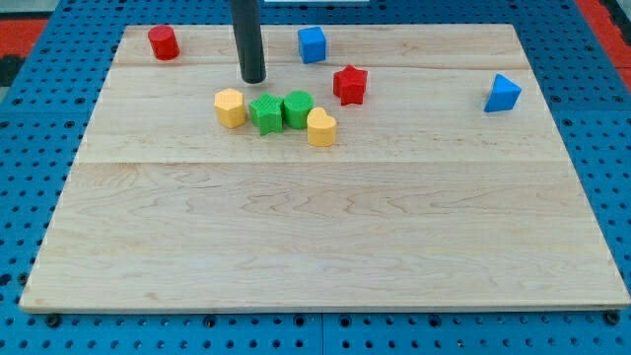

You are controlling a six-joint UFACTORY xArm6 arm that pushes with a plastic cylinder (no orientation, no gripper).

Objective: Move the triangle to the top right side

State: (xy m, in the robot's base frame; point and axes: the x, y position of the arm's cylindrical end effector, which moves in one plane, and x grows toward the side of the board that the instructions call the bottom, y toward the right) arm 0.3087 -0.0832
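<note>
The blue triangle (502, 93) lies near the board's right edge, in the upper part of the view. My tip (253, 79) rests on the board at the upper left of centre, far to the left of the triangle. It stands just above the yellow hexagon block (230, 107) and the green star block (264, 113), apart from both.
A green block (298, 108) and a yellow heart block (321, 127) sit in a row with the yellow hexagon and green star. A red star (349, 85) lies right of them. A blue cube (312, 44) and a red cylinder (163, 42) sit near the top edge.
</note>
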